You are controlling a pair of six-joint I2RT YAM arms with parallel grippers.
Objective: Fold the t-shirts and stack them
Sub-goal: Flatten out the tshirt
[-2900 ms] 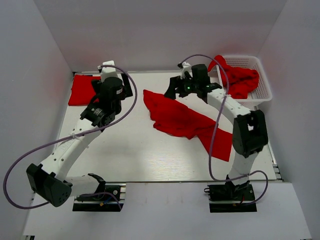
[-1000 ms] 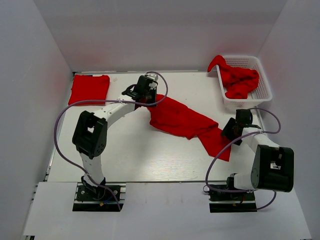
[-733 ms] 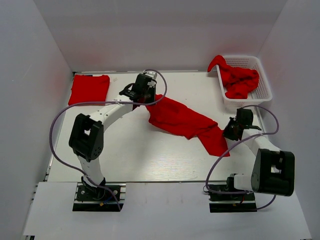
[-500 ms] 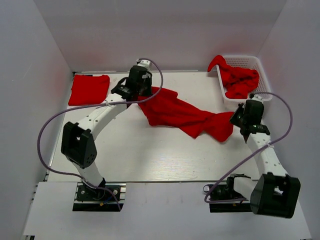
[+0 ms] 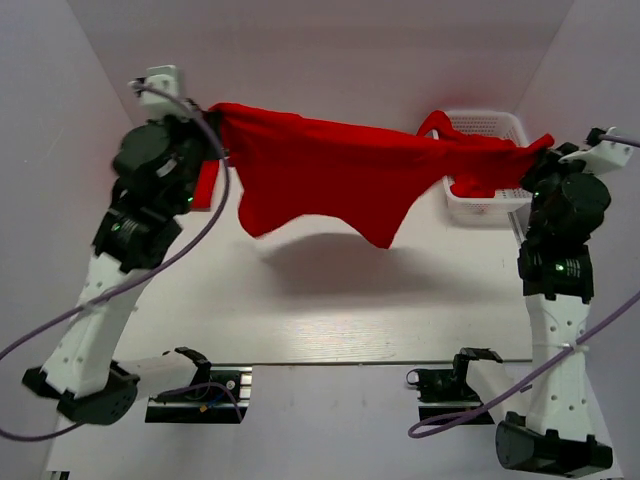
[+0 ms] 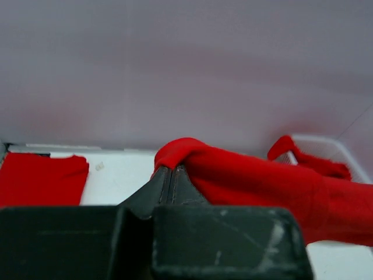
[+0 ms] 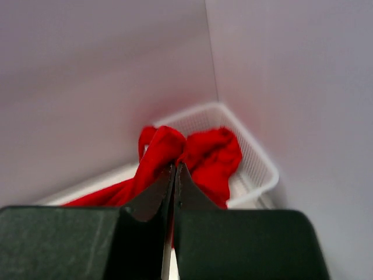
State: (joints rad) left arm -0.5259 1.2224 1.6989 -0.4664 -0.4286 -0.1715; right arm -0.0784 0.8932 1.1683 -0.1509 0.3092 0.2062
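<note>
Red t-shirt (image 5: 320, 170) hangs in the air, stretched between both hands and well above the table (image 5: 330, 300). Its lower edge sags in an uneven curve.

Left hand (image 5: 214, 122) is clenched on one top end and right hand (image 5: 545, 148) on the other. Both wrist views show the fingers pressed together with cloth bunched at the tips.

Judgement: the cloth is light and limp with no stiffness. It will drape, swing and crease readily. A thin pinch may creep out under tension. Best hold is at the corners, keeping the top edge taut while lowering.

Table is pale, smooth and flat. White walls close in three sides, and the right hand is near one. A white basket (image 5: 485, 207) at far right holds more red shirts (image 7: 215, 157). One folded red shirt (image 6: 41, 178) lies at far left.
</note>
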